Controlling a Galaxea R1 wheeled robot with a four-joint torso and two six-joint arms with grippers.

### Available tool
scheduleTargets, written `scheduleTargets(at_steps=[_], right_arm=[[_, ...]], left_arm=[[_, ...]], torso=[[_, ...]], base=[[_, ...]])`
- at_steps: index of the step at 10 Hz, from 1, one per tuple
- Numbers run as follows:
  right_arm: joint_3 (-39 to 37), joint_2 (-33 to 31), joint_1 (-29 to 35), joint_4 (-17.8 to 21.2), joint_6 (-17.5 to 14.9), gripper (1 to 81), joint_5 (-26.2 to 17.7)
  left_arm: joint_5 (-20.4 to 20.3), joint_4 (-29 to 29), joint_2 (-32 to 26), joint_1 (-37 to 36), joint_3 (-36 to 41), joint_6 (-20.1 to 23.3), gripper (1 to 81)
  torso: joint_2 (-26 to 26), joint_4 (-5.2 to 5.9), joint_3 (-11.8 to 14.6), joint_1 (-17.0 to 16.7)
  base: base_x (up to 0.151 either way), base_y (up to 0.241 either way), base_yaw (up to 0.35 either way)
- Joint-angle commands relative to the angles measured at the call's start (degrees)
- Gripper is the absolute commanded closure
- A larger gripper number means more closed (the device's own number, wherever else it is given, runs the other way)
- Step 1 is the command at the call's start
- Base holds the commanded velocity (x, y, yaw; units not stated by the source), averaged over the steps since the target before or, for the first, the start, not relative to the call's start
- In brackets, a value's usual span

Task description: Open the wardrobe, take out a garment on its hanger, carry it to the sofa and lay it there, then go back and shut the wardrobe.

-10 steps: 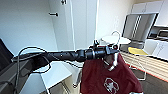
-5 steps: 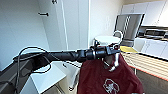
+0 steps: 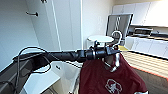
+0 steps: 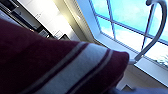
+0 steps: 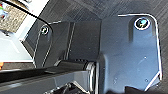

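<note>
- Since the earlier head views, the whole background has slid: the kitchen units and grey fridge (image 3: 119, 24) sit further toward centre, so the camera has turned with the robot, while the jacket hangs in much the same place under the arm.
- Left arm reaches across the head view from the left, held out roughly level; I judge this keeps the load clear of the robot's body and off the floor while it drives.
- Left gripper (image 3: 115, 51) is closed on the hanger (image 3: 117, 35) just below its hook, which stands up above the gripper.
- Jacket (image 3: 110, 77) drapes straight down from the hanger, emblem facing the camera, free of the white table (image 3: 100, 38) behind it.
- In the left wrist view the jacket's striped collar (image 4: 82, 67) lies close to the lens and the hook (image 4: 152, 27) curves up against a bright window (image 4: 125, 17).
- Wardrobe (image 3: 65, 22) stands at left, behind the arm; the jacket is already out of it.
- Right gripper: its state cannot be told from these views.
</note>
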Motion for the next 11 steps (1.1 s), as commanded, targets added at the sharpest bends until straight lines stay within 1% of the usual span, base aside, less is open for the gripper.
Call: scheduleTargets(at_steps=[1,11], right_arm=[[0.2,0.2,2.4,0.6,0.1,1.0,-2.7],[0.3,0.2,2.3,0.6,0.1,1.0,-2.7]], left_arm=[[-4.2,1.6,0.1,-11.2,1.0,1.4,81.1],[-4.2,1.7,0.0,-11.2,1.8,1.5,81.1]], torso=[[0.0,0.0,0.0,0.0],[0.0,0.0,0.0,0.0]], base=[[0.0,0.0,-0.205],[0.0,0.0,-0.206]])
